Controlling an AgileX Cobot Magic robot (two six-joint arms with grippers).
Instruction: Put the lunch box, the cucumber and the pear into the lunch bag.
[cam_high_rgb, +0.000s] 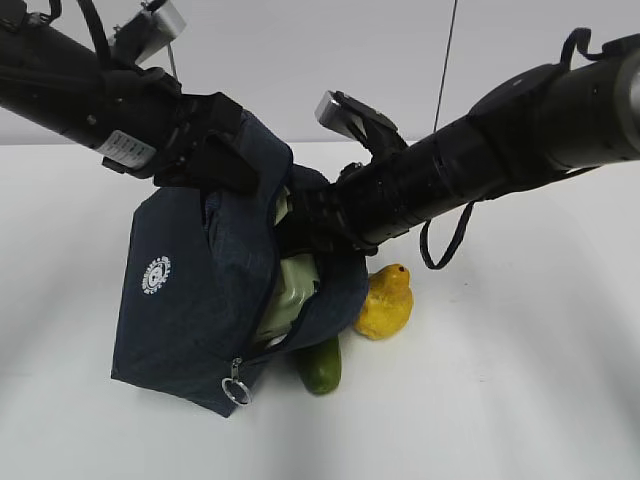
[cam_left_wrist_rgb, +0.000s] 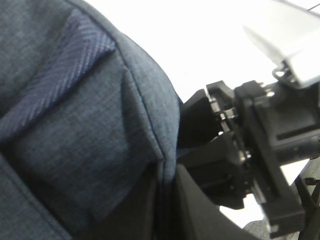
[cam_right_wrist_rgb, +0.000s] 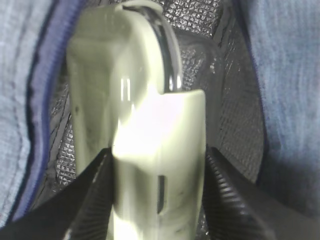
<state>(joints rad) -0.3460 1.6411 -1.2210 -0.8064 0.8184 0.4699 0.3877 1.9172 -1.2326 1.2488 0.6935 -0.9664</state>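
1. Two arms meet over one lunch bag (cam_high_rgb: 190, 300) in the exterior view. The left gripper (cam_high_rgb: 215, 150) pinches the bag's upper rim and keeps the mouth held up. The right gripper (cam_high_rgb: 300, 215) reaches into the opening, its tips hidden by fabric. One lunch box (cam_high_rgb: 290, 290) shows pale green inside the mouth, standing on edge. One cucumber (cam_high_rgb: 321, 365) lies on the table (cam_high_rgb: 520, 380) just beside the bag's lower edge, partly tucked under it. One pear (cam_high_rgb: 385, 302) sits on the table next to the bag, touching or nearly touching it. One metal ring pull (cam_high_rgb: 236, 390) hangs at the bag's bottom corner, and one white round logo (cam_high_rgb: 156, 275) marks its side.

2. One fold of navy fabric fills the left wrist view, the bag (cam_left_wrist_rgb: 75, 125) close to the lens. The left gripper's black finger (cam_left_wrist_rgb: 200, 210) lies against the rim, clamped on the cloth. The other arm's black wrist (cam_left_wrist_rgb: 260, 150) stands just beyond.

3. One lunch box (cam_right_wrist_rgb: 150, 150) fills the right wrist view, clenched between two black fingers (cam_right_wrist_rgb: 230, 200), inside the silver lining (cam_right_wrist_rgb: 235, 115).
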